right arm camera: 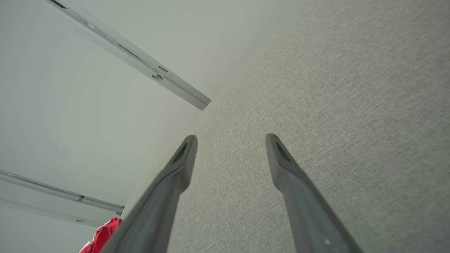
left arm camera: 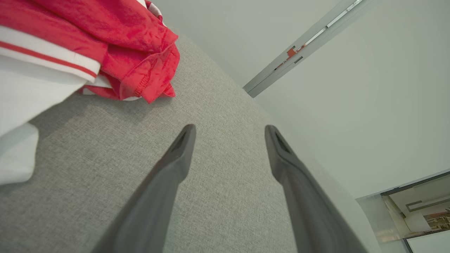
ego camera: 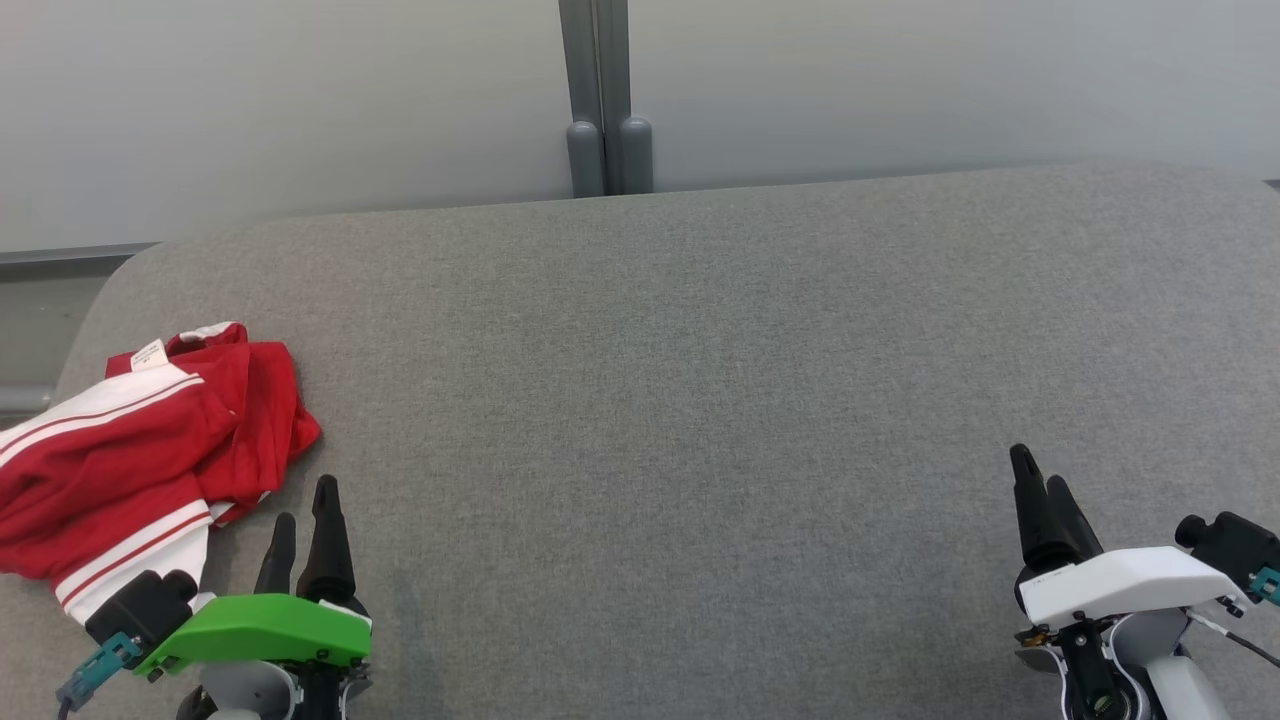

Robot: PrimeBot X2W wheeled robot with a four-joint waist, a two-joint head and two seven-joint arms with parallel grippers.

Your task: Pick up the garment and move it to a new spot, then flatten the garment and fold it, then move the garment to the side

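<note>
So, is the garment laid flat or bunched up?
Bunched up: the garment lies in a crumpled heap, layers overlapping, at the left edge of the grey surface.

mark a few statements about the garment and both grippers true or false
1. The garment lies crumpled on the left side of the grey surface. True.
2. The left gripper is shut on the garment. False: it is open, over bare surface beside the garment.
3. The right gripper is open and holds nothing. True.
4. The garment is blue. False: it is red with white stripes.
</note>
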